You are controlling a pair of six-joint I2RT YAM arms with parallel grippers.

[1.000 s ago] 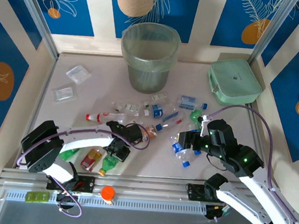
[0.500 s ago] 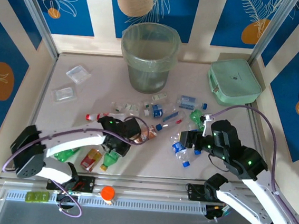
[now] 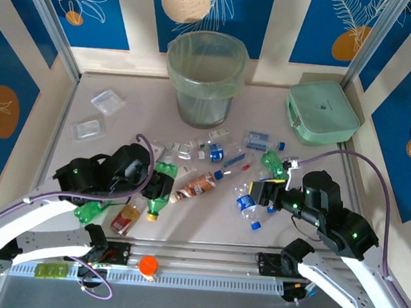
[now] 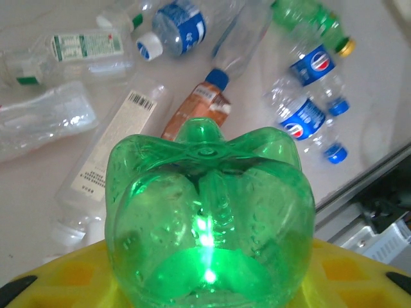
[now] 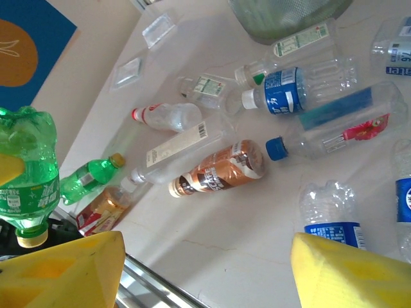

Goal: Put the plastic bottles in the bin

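Left gripper [image 3: 160,184] clamped on green bottle [image 3: 155,206], cap downward, raised off table [image 3: 299,159]. Other bottles [image 3: 195,187] strewn mid-table, in front of bin [image 3: 196,103] standing upright at rear centre. Right gripper [image 3: 263,194] spread wide, empty, beside blue-labelled bottle [image 3: 246,204].

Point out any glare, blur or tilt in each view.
Left wrist: glare glows inside the green bottle, and the yellow fingers at the bottom edge look soft. Right wrist: the scene is tilted, the yellow fingertips blurred, the brown bottle sharp. Top external: even light, faint shadows.
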